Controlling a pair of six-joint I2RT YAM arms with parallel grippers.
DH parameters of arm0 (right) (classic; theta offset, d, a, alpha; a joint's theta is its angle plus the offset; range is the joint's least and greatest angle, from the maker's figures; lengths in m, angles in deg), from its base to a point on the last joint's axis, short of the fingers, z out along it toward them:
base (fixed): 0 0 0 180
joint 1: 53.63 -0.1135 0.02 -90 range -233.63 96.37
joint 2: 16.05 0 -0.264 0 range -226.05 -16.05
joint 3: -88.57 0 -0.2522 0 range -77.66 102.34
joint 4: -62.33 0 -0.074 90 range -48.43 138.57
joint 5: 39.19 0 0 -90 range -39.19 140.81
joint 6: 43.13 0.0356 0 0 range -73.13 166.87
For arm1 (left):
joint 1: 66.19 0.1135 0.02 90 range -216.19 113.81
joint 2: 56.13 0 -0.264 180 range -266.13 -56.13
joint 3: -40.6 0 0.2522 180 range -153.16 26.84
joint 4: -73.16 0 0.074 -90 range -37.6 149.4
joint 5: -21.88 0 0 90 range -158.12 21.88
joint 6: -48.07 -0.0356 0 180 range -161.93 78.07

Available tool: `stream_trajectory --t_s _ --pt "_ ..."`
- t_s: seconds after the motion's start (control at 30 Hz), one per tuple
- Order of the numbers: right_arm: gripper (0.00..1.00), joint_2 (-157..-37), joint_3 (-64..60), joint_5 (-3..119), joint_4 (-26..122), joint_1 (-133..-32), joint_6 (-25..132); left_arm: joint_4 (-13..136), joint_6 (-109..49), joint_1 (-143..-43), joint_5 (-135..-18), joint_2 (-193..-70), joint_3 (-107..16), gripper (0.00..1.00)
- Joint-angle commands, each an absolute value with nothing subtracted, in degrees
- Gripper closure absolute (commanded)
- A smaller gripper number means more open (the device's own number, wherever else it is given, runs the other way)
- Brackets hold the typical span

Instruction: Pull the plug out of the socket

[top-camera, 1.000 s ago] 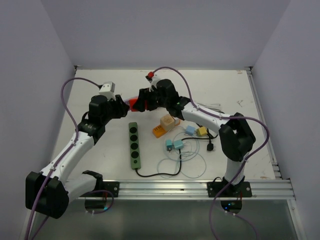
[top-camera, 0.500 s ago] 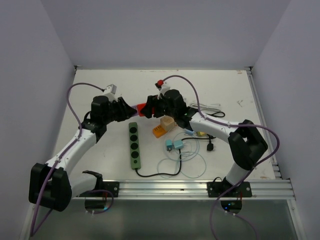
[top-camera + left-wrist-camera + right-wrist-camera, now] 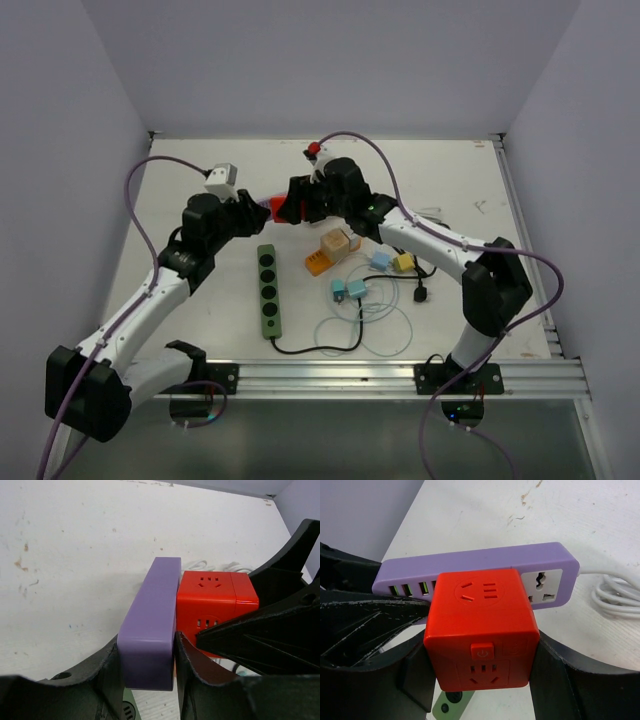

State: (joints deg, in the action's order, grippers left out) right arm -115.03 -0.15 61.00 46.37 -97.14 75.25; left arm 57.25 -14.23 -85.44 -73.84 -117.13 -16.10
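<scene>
A red cube plug [image 3: 480, 627] sits plugged against a purple socket strip [image 3: 480, 562], both held in the air above the table. My right gripper [image 3: 480, 660] is shut on the red cube, one finger on each side. My left gripper [image 3: 147, 670] is shut on the purple strip [image 3: 150, 625], with the red cube [image 3: 215, 602] pressed against its right face. In the top view the two grippers meet at the back middle, the left gripper [image 3: 250, 212] and the right gripper [image 3: 290, 205] with the red cube [image 3: 268, 207] between them.
A green power strip [image 3: 268, 290] lies on the table below the grippers, its black cable looping right. An orange adapter [image 3: 330, 250], blue and yellow cubes [image 3: 390, 262], teal plugs [image 3: 348, 290] and white cable coils [image 3: 375, 320] lie at middle right. White cable [image 3: 620, 592] lies beyond the strip.
Both grippers, still holding the strip and cube, shifted right and toward me, then back to the left and away. The cube stays against the strip.
</scene>
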Motion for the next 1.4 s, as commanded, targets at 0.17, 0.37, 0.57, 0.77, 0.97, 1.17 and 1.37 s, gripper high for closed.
stream_trajectory --t_s 0.17,0.37,0.57,0.77,0.97,1.17,1.37 --pt "1.0 -114.4 6.4 70.5 40.7 -98.6 75.4 59.8 -28.2 -99.5 -57.0 -118.9 -18.7 1.0" --pt "1.0 -111.1 0.0 67.2 47.1 -98.9 73.7 59.5 -22.5 -99.7 -53.5 -118.4 -18.8 1.0" --pt "1.0 -105.5 -15.7 60.0 63.8 -100.0 75.3 56.4 -9.2 -94.0 -64.8 -121.2 -21.3 1.0" --pt "1.0 -102.8 -21.3 54.9 68.3 -100.0 76.1 56.9 -5.1 -89.9 -69.8 -120.5 -21.4 1.0" --pt "1.0 -103.8 -15.4 60.3 60.4 -98.1 77.4 61.0 -10.2 -89.1 -70.8 -118.5 -19.0 1.0" --pt "1.0 -104.7 -10.1 70.2 54.6 -92.3 82.2 64.8 -18.5 -89.6 -68.3 -114.9 -14.6 1.0" --pt "1.0 -106.7 -4.5 74.5 47.3 -91.6 80.0 64.0 -26.0 -94.3 -63.3 -115.2 -16.0 1.0"
